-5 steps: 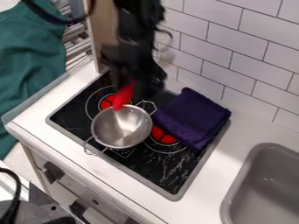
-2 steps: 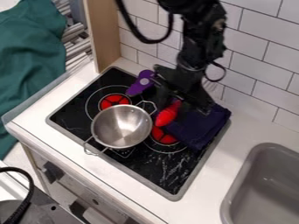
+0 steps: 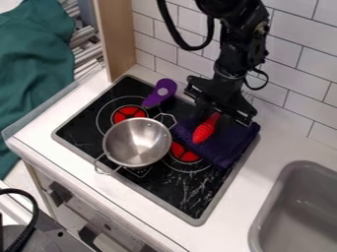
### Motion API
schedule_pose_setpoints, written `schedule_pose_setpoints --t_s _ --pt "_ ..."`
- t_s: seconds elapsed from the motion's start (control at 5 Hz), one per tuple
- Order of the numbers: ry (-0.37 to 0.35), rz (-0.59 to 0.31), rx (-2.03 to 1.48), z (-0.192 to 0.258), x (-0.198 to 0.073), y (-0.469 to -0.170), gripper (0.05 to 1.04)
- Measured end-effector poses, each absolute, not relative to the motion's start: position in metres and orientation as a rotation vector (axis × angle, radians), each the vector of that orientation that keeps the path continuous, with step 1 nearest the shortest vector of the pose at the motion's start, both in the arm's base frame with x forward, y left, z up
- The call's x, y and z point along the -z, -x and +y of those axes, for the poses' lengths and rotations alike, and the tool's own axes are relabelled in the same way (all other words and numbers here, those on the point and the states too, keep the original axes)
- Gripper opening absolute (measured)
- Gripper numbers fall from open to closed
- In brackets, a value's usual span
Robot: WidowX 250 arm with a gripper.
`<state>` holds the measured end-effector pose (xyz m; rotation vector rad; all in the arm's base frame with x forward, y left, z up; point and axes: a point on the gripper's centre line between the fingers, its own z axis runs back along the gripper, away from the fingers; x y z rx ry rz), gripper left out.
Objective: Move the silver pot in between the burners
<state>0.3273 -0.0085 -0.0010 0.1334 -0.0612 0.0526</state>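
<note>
Your pincer (image 3: 216,117): pinching a red toy (image 3: 205,130) over the dark purple cloth (image 3: 229,146). Silver pot (image 3: 137,142): round, shiny, two wire handles, between your red burners (image 3: 185,153). Stovetop (image 3: 172,192): black, grey-rimmed, set in white bench (image 3: 263,147). Wall (image 3: 299,64): white tiles.

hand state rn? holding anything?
Hand: closed, holding a red, tapered, ribbed toy over the dark purple cloth. Not on the round silver metal pot.

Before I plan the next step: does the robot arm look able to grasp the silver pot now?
Probably not yet: its claw seems to hold a red toy, though nothing covers the pot.
</note>
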Motion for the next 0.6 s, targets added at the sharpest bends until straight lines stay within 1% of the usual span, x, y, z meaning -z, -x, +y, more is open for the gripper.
schedule_pose_setpoints --t_s 0.2,0.4,0.6 --pt "-0.104 -0.065 -0.125 0.008 0.0 -0.314 0.767" --pt "-0.09 -0.12 -0.134 0.013 -0.022 -0.307 1.001" --pt "-0.065 -0.163 -0.152 0.017 -0.05 -0.3 1.007"
